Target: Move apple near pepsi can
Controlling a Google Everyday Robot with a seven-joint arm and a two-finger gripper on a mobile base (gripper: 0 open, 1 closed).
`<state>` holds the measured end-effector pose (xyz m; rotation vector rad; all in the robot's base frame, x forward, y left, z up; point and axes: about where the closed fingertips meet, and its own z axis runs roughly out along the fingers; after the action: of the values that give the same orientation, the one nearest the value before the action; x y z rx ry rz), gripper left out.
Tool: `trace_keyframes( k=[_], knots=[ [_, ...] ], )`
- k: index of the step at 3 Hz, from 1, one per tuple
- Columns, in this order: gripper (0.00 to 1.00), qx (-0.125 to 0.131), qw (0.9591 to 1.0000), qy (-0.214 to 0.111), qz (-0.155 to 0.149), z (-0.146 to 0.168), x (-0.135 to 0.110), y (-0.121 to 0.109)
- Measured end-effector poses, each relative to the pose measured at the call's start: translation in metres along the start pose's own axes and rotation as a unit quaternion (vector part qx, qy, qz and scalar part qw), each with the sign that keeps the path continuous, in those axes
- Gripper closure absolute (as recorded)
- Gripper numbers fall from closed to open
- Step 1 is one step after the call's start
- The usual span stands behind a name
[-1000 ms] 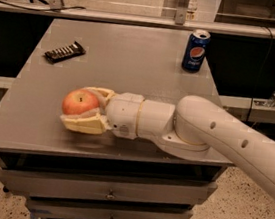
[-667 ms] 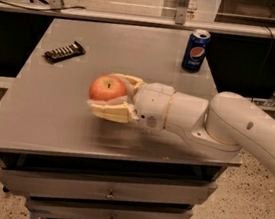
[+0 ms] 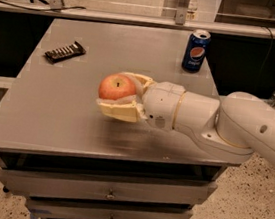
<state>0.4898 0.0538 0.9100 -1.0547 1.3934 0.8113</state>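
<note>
Gripper (image 3: 118, 93) hung well left of the can (image 3: 196, 50), nearer me, fingers (image 3: 119, 111) closed round the apple (image 3: 116, 87), held just above the surface (image 3: 52, 105).

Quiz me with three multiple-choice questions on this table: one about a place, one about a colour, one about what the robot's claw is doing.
1. Where is the pepsi can?
A) far right part of the table
B) on the floor
C) inside a drawer

2. What colour is the can?
A) green
B) dark blue
C) yellow

3. What is the gripper doing?
A) hanging open
B) shut on the apple
C) gripping the can

Answers:
1 A: it stands upright near the table's far right edge.
2 B: dark blue, with a round red-white-blue logo.
3 B: it clasps the apple over the table's middle.
</note>
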Motion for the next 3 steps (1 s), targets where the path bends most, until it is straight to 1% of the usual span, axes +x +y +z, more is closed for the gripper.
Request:
trace_keyframes(
  k=[1,2,3],
  knots=[
    [1.00,0.063,0.9971,0.029,-0.029,-0.048,-0.006,-0.029],
    [1.00,0.127,0.9897,0.044,-0.048,-0.101,-0.010,-0.062],
    [1.00,0.180,0.9811,0.034,-0.063,-0.145,-0.010,-0.096]
  ],
)
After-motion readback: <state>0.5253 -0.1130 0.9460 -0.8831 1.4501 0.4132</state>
